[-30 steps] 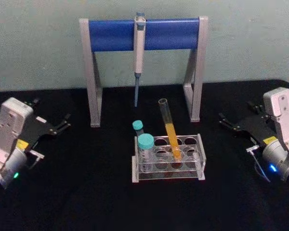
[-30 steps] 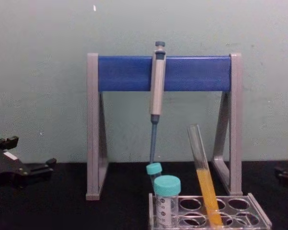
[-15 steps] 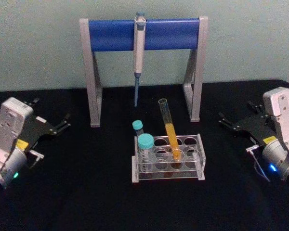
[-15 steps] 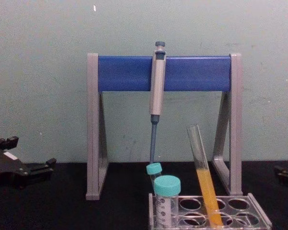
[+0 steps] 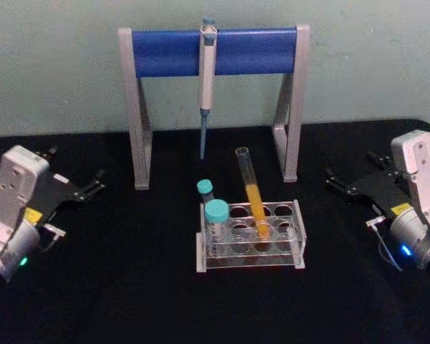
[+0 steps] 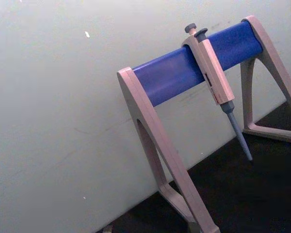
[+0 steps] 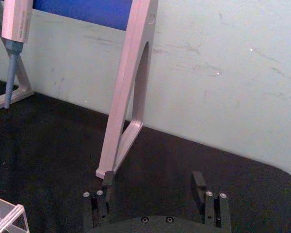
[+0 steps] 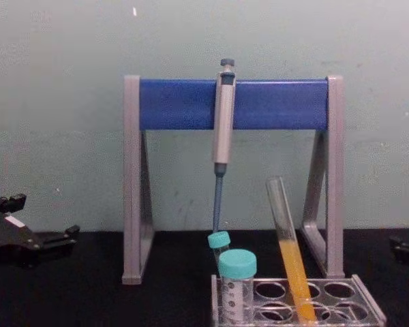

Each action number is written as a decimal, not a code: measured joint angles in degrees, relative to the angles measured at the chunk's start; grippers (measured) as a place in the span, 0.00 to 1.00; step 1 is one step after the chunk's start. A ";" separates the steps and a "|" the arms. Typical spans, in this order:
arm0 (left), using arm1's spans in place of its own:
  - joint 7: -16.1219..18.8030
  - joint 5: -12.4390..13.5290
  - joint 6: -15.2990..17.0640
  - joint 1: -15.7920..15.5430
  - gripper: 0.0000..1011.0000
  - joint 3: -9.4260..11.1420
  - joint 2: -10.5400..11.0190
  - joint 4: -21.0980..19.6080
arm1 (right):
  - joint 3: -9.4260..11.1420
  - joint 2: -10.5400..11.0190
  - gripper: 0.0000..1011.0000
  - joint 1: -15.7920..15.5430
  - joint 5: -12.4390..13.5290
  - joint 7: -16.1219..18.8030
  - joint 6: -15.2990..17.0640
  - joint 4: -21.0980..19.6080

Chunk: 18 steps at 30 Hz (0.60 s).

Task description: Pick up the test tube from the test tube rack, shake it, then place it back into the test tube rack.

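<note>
The test tube (image 5: 252,192), a long clear tube holding orange-yellow liquid, leans in a middle hole of the test tube rack (image 5: 298,236) at the table's centre. In the chest view the test tube (image 8: 290,262) tilts left above the test tube rack (image 8: 369,308). My left gripper (image 5: 77,166) rests open at the far left, well away from the rack. Far to the right, my right gripper (image 5: 351,168) is also open and holds nothing. The right wrist view has its fingers (image 7: 108,183) spread wide over bare black table.
Two teal-capped tubes (image 5: 216,215) stand at the rack's left end. Behind the rack a grey-and-blue pipette stand (image 5: 213,51) carries a hanging pipette (image 5: 206,86). Open black table lies between each gripper and the rack.
</note>
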 joint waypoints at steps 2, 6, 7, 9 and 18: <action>0.00 0.00 0.00 0.00 0.99 0.00 0.00 0.00 | 0.00 0.00 0.99 0.00 0.00 0.00 0.00 0.00; 0.00 0.00 0.00 0.00 0.99 0.00 0.00 0.00 | 0.00 0.00 0.99 0.00 0.00 0.00 0.00 0.00; 0.00 0.00 0.00 0.00 0.99 0.00 0.00 0.00 | 0.00 0.00 0.99 0.00 0.00 0.00 0.00 0.00; 0.00 0.00 0.00 0.00 0.99 0.00 0.00 0.00 | 0.00 0.00 0.99 0.00 0.00 0.00 0.00 0.00; 0.00 0.00 0.00 0.00 0.99 0.00 0.00 0.00 | 0.00 0.00 0.99 0.00 0.00 0.00 0.00 0.00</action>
